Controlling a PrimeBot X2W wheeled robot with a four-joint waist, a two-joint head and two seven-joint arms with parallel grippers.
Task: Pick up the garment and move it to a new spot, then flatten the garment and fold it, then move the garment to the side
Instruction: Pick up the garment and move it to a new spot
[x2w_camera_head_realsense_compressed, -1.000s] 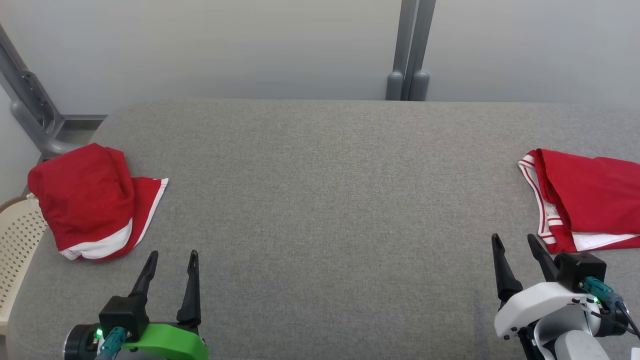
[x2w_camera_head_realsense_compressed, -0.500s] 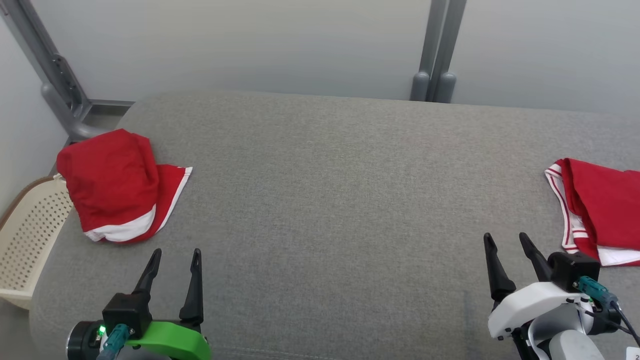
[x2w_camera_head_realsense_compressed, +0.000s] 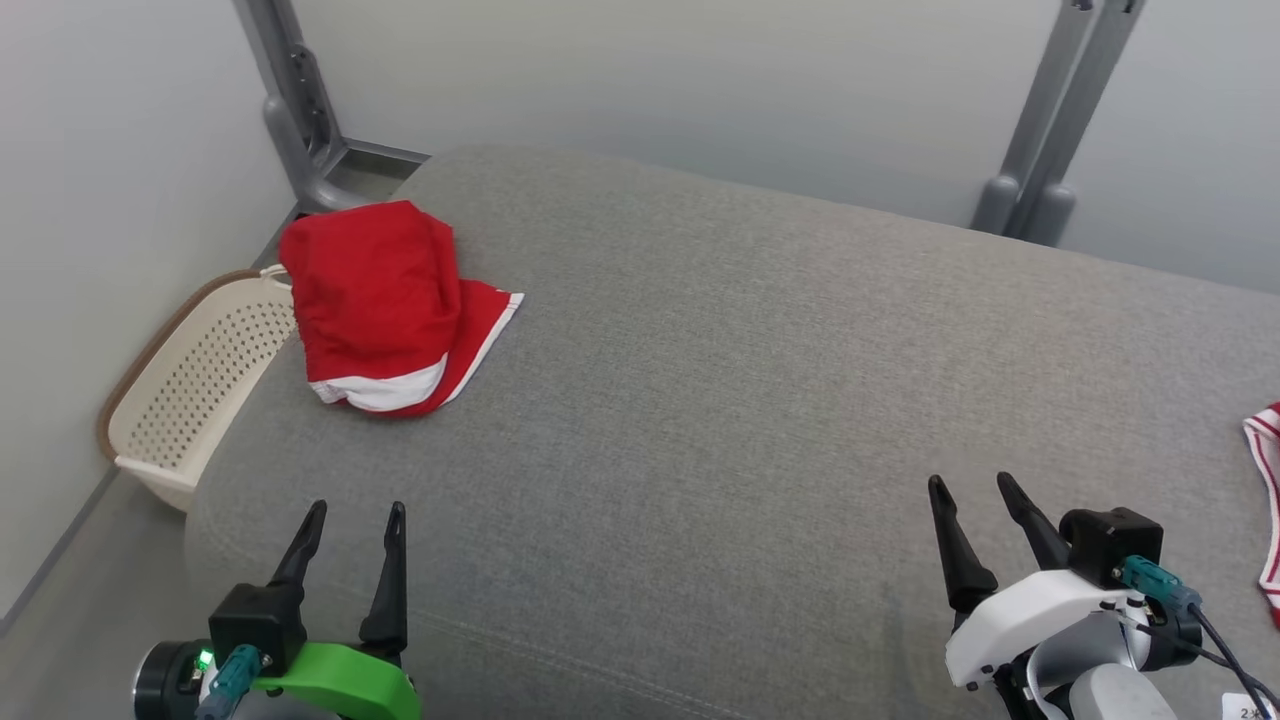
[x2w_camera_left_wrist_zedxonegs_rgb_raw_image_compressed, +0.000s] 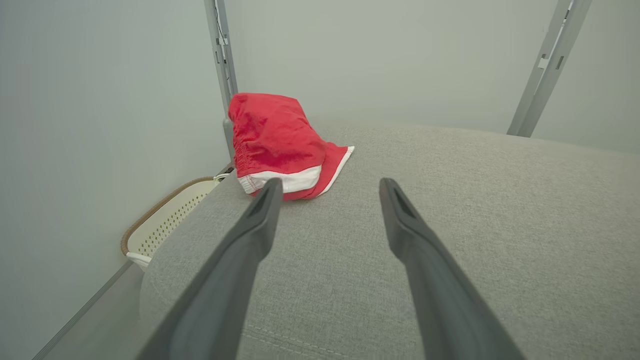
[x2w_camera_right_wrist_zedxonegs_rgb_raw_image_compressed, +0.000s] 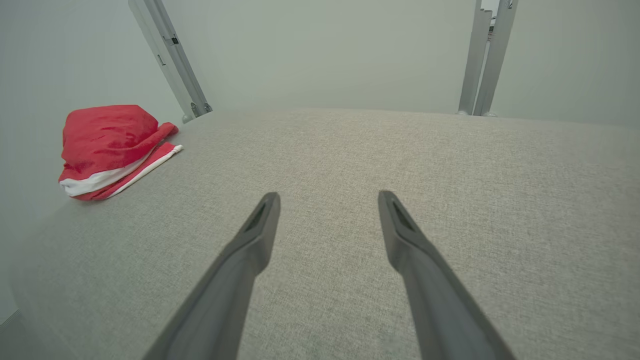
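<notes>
Pale wall (x2w_camera_head_realsense_compressed: 650, 80); grey posts (x2w_camera_head_realsense_compressed: 1045, 130) (metal); cream basket (x2w_camera_head_realsense_compressed: 190, 380).

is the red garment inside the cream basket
No, the crumpled red and white fabric garment lies on the grey cushioned surface, next to the cream perforated plastic basket.

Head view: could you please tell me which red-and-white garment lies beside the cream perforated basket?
The bunched red garment with a white band, at the grey cushion's left end; the striped-edged garment lies at the far right.
</notes>
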